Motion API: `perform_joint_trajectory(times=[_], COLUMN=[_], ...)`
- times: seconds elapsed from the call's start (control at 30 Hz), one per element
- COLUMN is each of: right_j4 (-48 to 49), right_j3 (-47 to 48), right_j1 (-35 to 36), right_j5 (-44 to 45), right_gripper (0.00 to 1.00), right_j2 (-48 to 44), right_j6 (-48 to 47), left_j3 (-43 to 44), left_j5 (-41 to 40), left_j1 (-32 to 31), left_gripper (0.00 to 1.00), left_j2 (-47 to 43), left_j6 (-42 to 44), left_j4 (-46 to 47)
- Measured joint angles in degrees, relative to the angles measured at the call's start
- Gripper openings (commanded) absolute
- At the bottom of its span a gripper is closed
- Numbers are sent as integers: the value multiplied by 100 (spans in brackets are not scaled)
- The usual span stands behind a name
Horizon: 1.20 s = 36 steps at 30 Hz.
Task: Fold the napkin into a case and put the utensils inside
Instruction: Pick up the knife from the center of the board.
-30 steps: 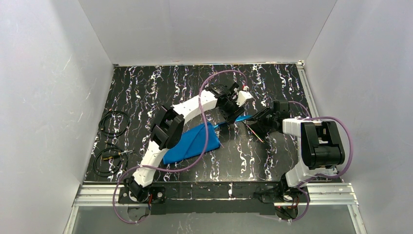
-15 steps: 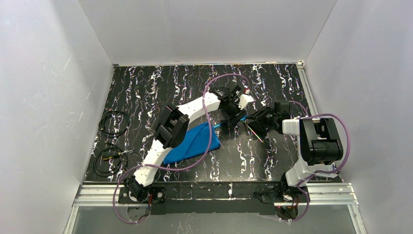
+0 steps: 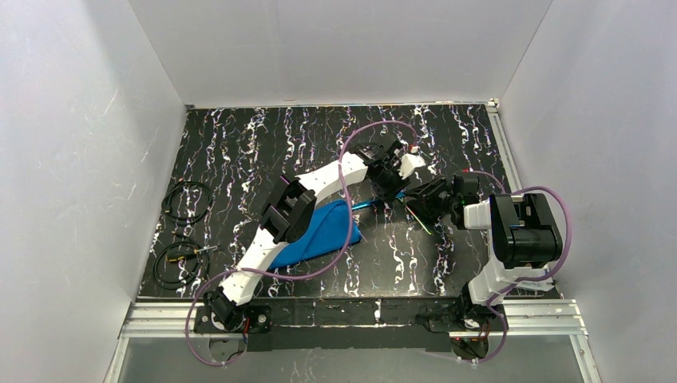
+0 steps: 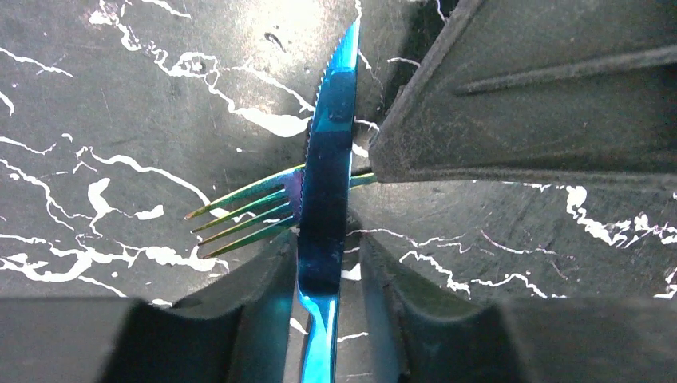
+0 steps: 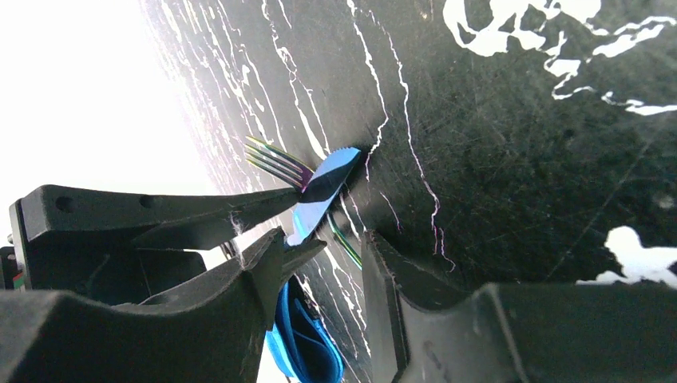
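The case [image 3: 318, 238] lies flat on the table [image 3: 239, 144], a bright blue layered wedge (the left arm [image 3: 319, 179] and a purple cable [image 3: 346, 211] cross over it). The 2 visible pieces of cutlery sit outside it, just beyond its far-right tip. The knife [image 4: 326, 183], shiny blue with a serrated edge, crosses over the green-tinted fork [image 4: 239, 222]. The left gripper [image 4: 327, 255] is open narrowly around the knife. The fork handle runs between the fingers of the right gripper [image 5: 322, 239]; whether they grip it cannot be determined.
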Motion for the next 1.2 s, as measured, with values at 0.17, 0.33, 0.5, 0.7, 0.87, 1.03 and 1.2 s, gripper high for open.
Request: perform_joint_trajectory(times=[0.17, 0.33, 0.5, 0.7, 0.87, 1.03, 1.2], right_j4=[481, 918, 1108, 1316, 1552, 1609, 1729], right_j3=[-223, -518, -586, -656, -769, -774, -811], right_j1=[-28, -7, 55, 57, 90, 179, 269], right_j5=[-83, -188, -181, -177, -46, 114, 269], right_gripper=[50, 50, 51, 50, 50, 50, 47], right_j2=[68, 70, 79, 136, 138, 136, 140], right_j6=[151, 291, 376, 483, 627, 671, 673], left_j3=[4, 4, 4, 4, 4, 4, 4], left_j5=[7, 105, 337, 531, 669, 820, 955], left_j1=[-26, -70, -125, -131, -94, -50, -7], left_gripper=[20, 14, 4, 2, 1, 0, 0], left_j2=[28, 31, 35, 42, 50, 55, 63], left_j6=[17, 28, -15, -168, -302, -420, -549], left_j4=[83, 87, 79, 61, 57, 22, -2])
